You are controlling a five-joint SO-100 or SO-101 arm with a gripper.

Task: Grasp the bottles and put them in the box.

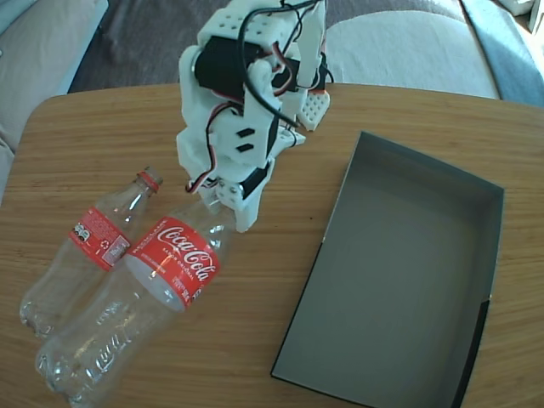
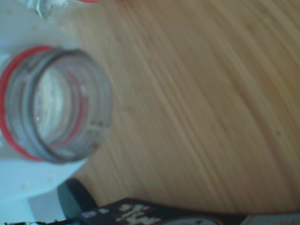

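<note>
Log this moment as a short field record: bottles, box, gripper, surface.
near bottle: Coca-Cola bottle lying on the table, neck at the gripper, cap off, open mouth at the left of the wrist view
far bottle: second Coca-Cola bottle lying beside it
box: dark grey box, nothing in it
gripper: gripper at the near bottle's neck; jaws closed on it
surface: wooden table

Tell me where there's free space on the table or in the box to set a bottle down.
The box interior is entirely bare. Bare wood also lies between the nearer bottle and the box's left wall. The left side is crowded: the other bottle lies beside it, the arm over the nearer bottle's neck.
</note>
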